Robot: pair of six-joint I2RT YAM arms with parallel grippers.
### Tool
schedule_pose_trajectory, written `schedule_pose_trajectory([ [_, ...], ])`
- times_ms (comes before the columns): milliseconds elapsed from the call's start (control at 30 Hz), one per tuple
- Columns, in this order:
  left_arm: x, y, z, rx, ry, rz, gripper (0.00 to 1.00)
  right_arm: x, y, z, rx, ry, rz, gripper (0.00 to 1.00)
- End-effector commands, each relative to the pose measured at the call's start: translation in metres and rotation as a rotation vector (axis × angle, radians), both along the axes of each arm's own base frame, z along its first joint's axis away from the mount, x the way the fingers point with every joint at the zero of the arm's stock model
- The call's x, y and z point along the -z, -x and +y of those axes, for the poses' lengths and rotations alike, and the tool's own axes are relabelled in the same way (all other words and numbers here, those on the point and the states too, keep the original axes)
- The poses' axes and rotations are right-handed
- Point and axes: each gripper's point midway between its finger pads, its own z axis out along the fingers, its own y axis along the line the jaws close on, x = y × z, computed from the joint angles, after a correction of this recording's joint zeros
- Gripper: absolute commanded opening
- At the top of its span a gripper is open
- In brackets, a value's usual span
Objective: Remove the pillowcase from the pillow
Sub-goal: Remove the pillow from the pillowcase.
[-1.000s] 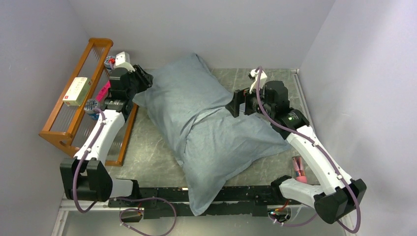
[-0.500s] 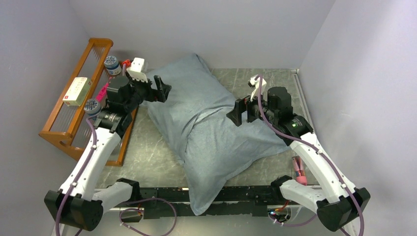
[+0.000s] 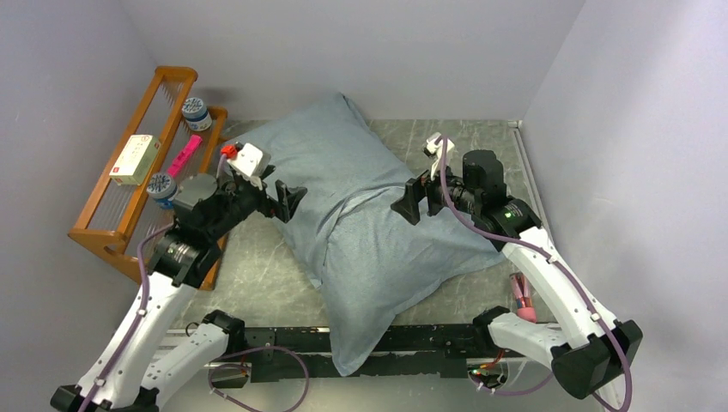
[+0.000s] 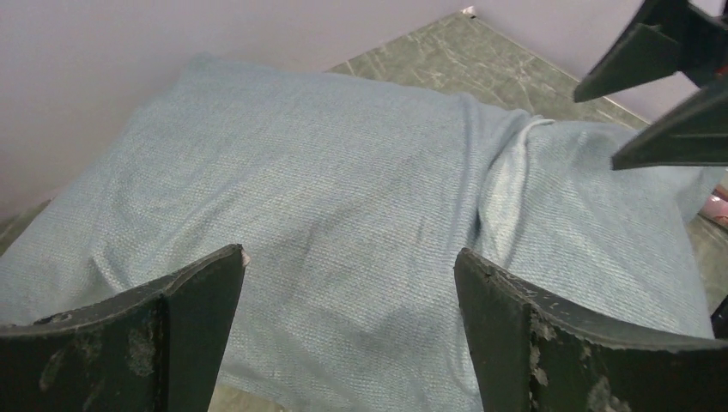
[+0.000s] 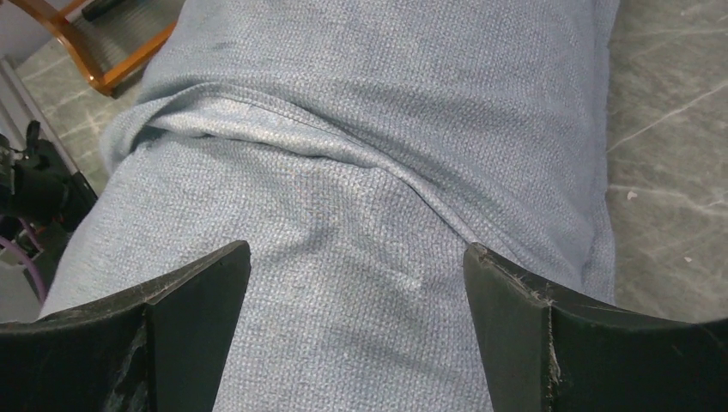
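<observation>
1x pillowcase [image 3: 360, 223], 2x jars [image 3: 196, 111], 1x rack [image 3: 176, 75]

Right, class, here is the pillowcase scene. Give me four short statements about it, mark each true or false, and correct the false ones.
1. The left gripper and the right gripper are both open and hold nothing. True.
2. The pillowcase lies patchwork face up. False: the plain grey-blue face is up.
3. The white pillow lies bare beside the pillowcase. False: no bare pillow shows, and the pillowcase looks plump and filled.
4. A wooden rack stands at the left of the table. True.
</observation>
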Motion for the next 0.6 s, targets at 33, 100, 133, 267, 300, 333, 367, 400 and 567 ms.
schedule_pose_trajectory([
  [33,-0.004,0.020,-0.007,0.079,-0.035,-0.080,0.96,0.001,-0.004,0.006,-0.088,0.036,-0.082,0.91],
  [100,-0.004,0.025,-0.018,0.146,-0.025,-0.073,0.96,0.001,-0.002,0.011,-0.124,0.028,-0.079,0.88],
  [133,-0.004,0.027,-0.024,0.184,-0.025,-0.063,0.96,0.001,-0.002,0.013,-0.137,0.025,-0.077,0.87],
  [267,0.004,0.020,-0.045,0.283,-0.040,-0.008,0.96,-0.001,-0.004,0.021,-0.180,0.021,-0.076,0.83],
  [300,0.005,0.018,-0.050,0.303,-0.043,0.001,0.96,-0.001,-0.006,0.022,-0.186,0.023,-0.071,0.82],
  [333,0.007,0.017,-0.054,0.320,-0.047,0.007,0.96,0.001,-0.007,0.023,-0.190,0.025,-0.060,0.80],
  [367,0.008,0.015,-0.057,0.330,-0.051,0.010,0.96,0.002,-0.007,0.025,-0.200,0.025,-0.048,0.78],
  [400,0.011,0.012,-0.060,0.336,-0.057,0.015,0.96,0.004,-0.007,0.028,-0.211,0.019,-0.034,0.76],
  [567,0.021,0.006,-0.084,0.394,-0.050,0.029,0.96,0.013,0.000,0.037,-0.271,-0.007,0.025,0.63],
])
